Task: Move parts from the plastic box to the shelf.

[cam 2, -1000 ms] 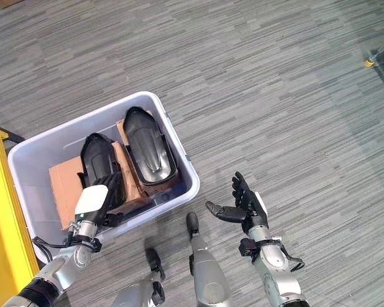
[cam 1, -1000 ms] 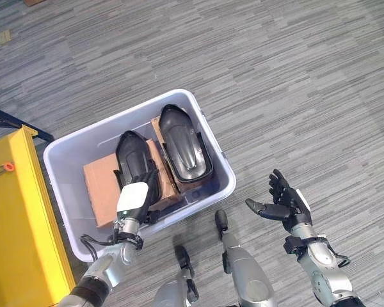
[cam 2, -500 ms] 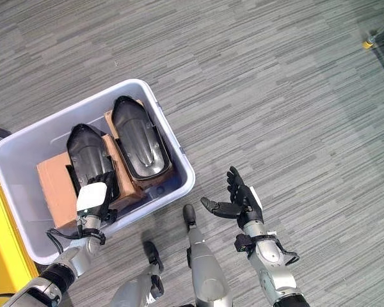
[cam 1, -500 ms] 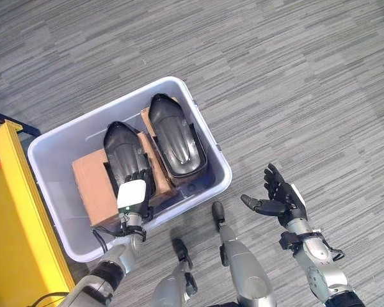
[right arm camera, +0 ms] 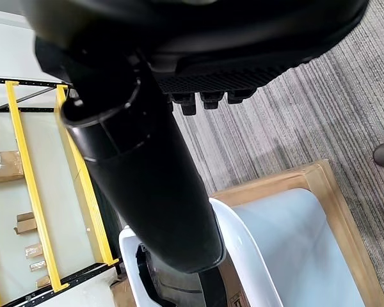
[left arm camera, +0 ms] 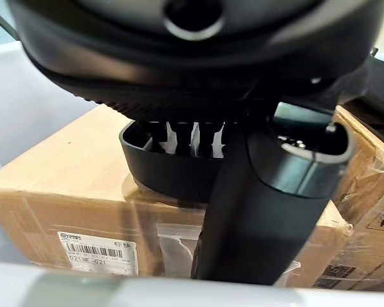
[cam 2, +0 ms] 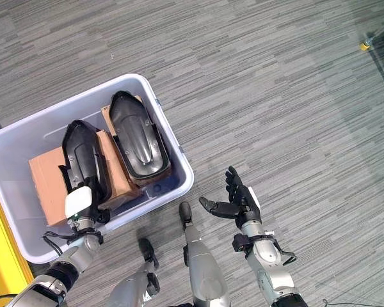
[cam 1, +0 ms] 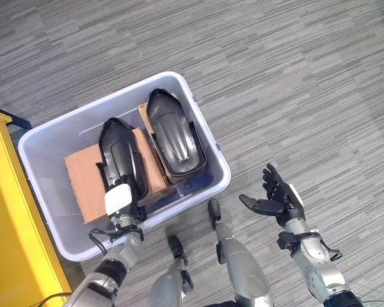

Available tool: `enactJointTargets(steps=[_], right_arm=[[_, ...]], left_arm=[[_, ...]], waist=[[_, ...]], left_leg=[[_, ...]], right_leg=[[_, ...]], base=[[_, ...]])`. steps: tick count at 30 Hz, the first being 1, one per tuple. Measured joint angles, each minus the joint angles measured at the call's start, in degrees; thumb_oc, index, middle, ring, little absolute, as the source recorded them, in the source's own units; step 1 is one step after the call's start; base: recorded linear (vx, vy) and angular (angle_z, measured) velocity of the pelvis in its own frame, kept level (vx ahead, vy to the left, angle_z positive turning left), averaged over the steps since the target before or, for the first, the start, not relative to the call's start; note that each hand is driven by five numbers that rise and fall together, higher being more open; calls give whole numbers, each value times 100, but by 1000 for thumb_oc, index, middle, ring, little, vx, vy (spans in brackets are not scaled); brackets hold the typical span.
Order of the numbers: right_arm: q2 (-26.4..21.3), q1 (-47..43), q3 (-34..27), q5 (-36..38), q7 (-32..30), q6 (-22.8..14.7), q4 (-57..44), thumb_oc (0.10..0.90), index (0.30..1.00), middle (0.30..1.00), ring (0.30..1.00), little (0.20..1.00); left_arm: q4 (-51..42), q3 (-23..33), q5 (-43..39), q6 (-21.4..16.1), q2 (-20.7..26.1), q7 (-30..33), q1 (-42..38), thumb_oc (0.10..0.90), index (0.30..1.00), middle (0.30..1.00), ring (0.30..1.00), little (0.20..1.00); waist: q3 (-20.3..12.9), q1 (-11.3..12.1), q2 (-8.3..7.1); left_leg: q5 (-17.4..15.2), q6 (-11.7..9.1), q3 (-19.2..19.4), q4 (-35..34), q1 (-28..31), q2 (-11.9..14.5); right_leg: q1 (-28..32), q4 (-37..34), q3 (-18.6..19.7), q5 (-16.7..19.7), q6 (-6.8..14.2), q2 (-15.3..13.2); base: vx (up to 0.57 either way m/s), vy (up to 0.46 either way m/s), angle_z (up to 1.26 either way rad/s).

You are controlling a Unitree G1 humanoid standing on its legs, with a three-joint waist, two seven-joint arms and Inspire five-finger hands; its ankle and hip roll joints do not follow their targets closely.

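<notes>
Parts, two black moulded shells, lie in the plastic box [cam 1: 32, 160] on the floor, each resting on a cardboard carton. Nearest the robot, the left hand [cam 1: 118, 201] reaches over the box's near wall and sits on the near end of the left part [cam 1: 118, 157]. Its wrist view shows the fingers [left arm camera: 179, 137] stretched out over that shell's near rim, with the thumb lying along the front of the brown carton [cam 1: 83, 185] beneath. The grip is not taken yet.

To lift well, I judge the hand should draw the shell straight up, keeping it level until its far end clears the box rim, since the part is long and would be held at one end only. It may tip away. The right hand [cam 1: 275, 199] hangs outside the box over the carpet, fingers spread and relaxed, holding nothing, and is free to come under the far end as support.

Just beside the left shell, the right part [cam 1: 173, 131] lies close, so a sideways pull could drag against it. Beyond the box the grey carpet [cam 1: 275, 77] is open. A yellow frame [cam 1: 13, 217] stands close along the box's left side and limits room there.
</notes>
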Motion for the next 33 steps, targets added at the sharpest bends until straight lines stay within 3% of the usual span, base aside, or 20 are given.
enactJointTargets(steps=[6,7,9,10,23,27,29,33], right_arm=[[-1,-53,7,44,-45,1,0,900,1000,1000,1000,1000],[-1,-61,9,110,-43,1,0,900,1000,1000,1000,1000],[-2,-70,5,119,-46,1,0,900,1000,1000,1000,1000],[-2,-82,9,119,-45,2,0,900,1000,1000,1000,1000],[0,-142,16,119,-44,13,-6,900,1000,1000,1000,1000],[121,-158,-48,119,-123,9,-12,900,1000,1000,1000,1000],[155,-160,-53,119,-114,6,-23,900,1000,1000,1000,1000],[121,-80,-60,118,-55,13,-25,900,1000,1000,1000,1000]], left_arm=[[96,-61,1,167,6,28,-99,900,1000,1000,1000,1000],[101,-63,1,168,11,38,-113,700,720,720,720,720],[105,-62,0,167,18,76,-131,478,410,410,410,410],[105,-53,0,167,34,166,-156,400,300,300,300,300],[58,19,1,-265,276,508,-209,400,300,300,300,300],[75,73,14,-490,262,416,78,400,300,300,300,300],[39,62,27,-590,233,387,256,400,300,300,300,300],[52,209,17,-887,-131,259,898,400,300,300,300,300]], waist=[[31,-10,-64],[39,-9,-80],[41,-12,-85],[41,-12,-87],[38,18,-79],[17,16,-30],[-54,15,109],[-498,33,565]], left_leg=[[3,-6,12,0,-9,10],[2,-8,13,0,-17,11],[-2,-3,43,-1,-24,6],[-5,1,52,-2,-33,1],[31,-27,43,-16,-105,-11],[11,-15,36,-24,300,-9],[-23,8,-28,-26,420,-21],[-69,24,-55,-24,616,-15]], right_leg=[[-18,-1,11,-38,50,13],[-29,-2,15,-39,50,15],[-50,-3,73,-38,51,19],[-65,-3,86,-35,55,18],[-125,-1,84,-12,82,-4],[252,0,44,-19,71,-16],[424,0,-32,-103,84,-54],[620,0,-62,-104,47,-50]], base=[[-2,-50,-1],[0,0,0],[-12,7,-5],[-33,15,-6],[4,5,0],[69,64,3],[110,91,13],[95,68,6]])
